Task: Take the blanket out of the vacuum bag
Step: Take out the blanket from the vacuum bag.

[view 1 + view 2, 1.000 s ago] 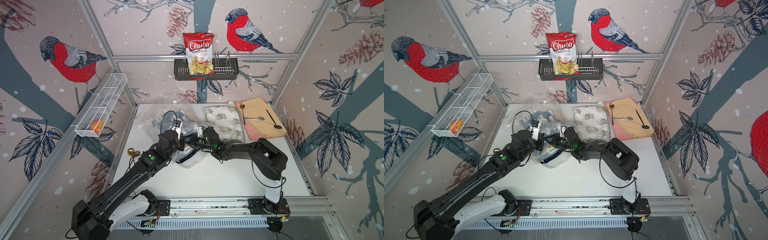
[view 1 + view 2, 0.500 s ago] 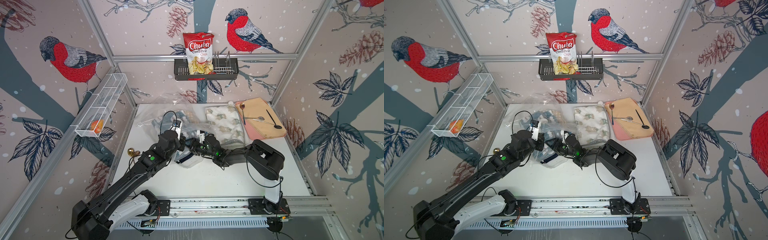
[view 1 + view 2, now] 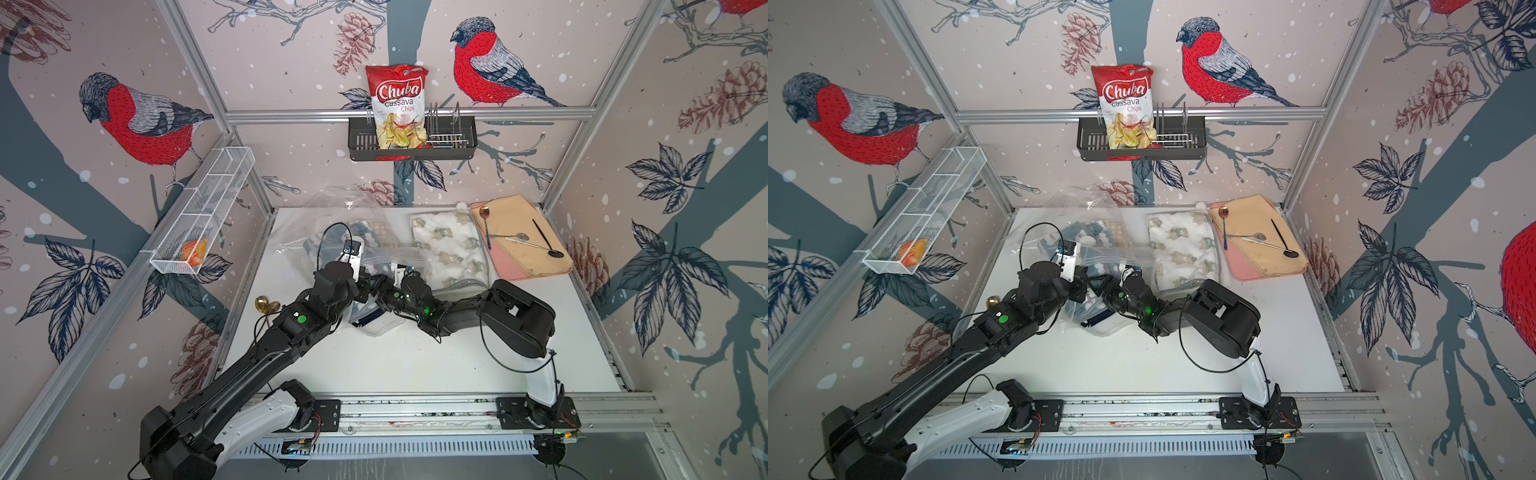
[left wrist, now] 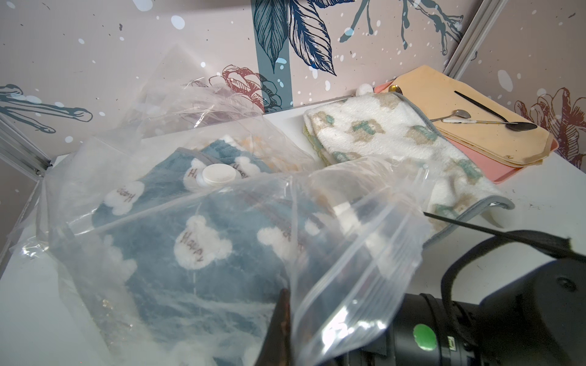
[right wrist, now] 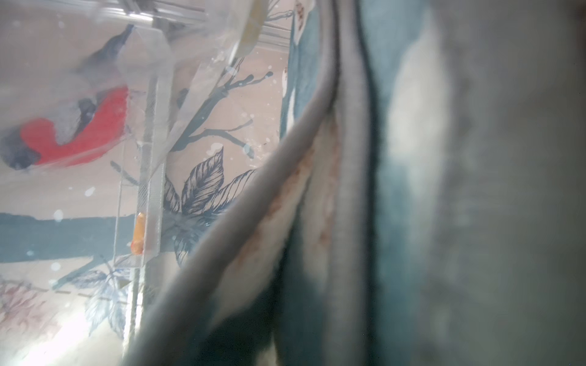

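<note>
Both grippers sat at the vacuum bag [image 3: 320, 232] mouth, just beside the folded white towel [image 3: 451, 245]. Left gripper [image 3: 362, 283] was clamped on the bag's zip edge. Right gripper [image 3: 379, 286] was in the mouth against the blue blanket [image 4: 177, 272]; couldn't tell its jaw state. Blanket lay inside the bag.

Open white tabletop [image 3: 415, 361] up front; crinkly clear vacuum bag [image 3: 328, 212], white bear-print cloth [image 3: 451, 249], beige mat [image 3: 515, 216] at the back.
</note>
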Robot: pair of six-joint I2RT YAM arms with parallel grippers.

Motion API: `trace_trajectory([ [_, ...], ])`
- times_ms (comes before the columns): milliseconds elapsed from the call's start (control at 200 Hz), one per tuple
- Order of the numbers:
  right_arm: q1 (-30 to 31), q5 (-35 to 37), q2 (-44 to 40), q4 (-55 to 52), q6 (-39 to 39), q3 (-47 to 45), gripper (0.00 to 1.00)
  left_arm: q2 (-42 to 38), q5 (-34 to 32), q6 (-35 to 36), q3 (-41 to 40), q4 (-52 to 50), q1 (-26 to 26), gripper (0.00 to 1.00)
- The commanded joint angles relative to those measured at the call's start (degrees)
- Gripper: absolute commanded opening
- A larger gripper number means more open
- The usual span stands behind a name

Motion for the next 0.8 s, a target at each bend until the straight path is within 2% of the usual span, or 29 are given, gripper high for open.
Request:
trace_trajectory([
  [0,1.03,5.24,0.34,-0.16,1.95,1.03,0.66,0.12,-0.17,-0.16,-0.09,2.26,-0.21,0.08],
  [110,2.08,8.78,0.41,0.42,3.29,0.59,0.61,0.41,0.37,-0.31,-0.10,2.45,-0.27,0.08],
  [185,2.38,8.68,0.99,0.37,3.46,1.56,0.55,0.52,0.63,-0.32,0.04,2.40,-0.32,0.07],
  [325,2.55,8.03,1.60,1.74,3.94,1.83,0.38,0.43,0.30,-0.33,-0.12,2.39,-0.39,0.07],
  [415,2.49,7.34,0.89,2.16,3.45,1.89,0.21,0.43,-0.28,-0.32,-0.05,2.40,-0.39,0.07],
  [525,2.47,5.38,-0.16,0.83,2.05,2.89,0.08,1.25,-3.42,-0.67,0.77,0.73,-0.39,0.03],
  [640,2.38,2.78,-0.51,1.63,2.42,2.90,0.00,0.00,-5.08,-1.10,0.64,0.92,-0.37,0.01],
  [795,2.05,1.10,-3.16,3.02,2.12,1.66,0.00,-1.68,-7.26,-1.08,-0.22,1.71,-0.36,0.01],
])
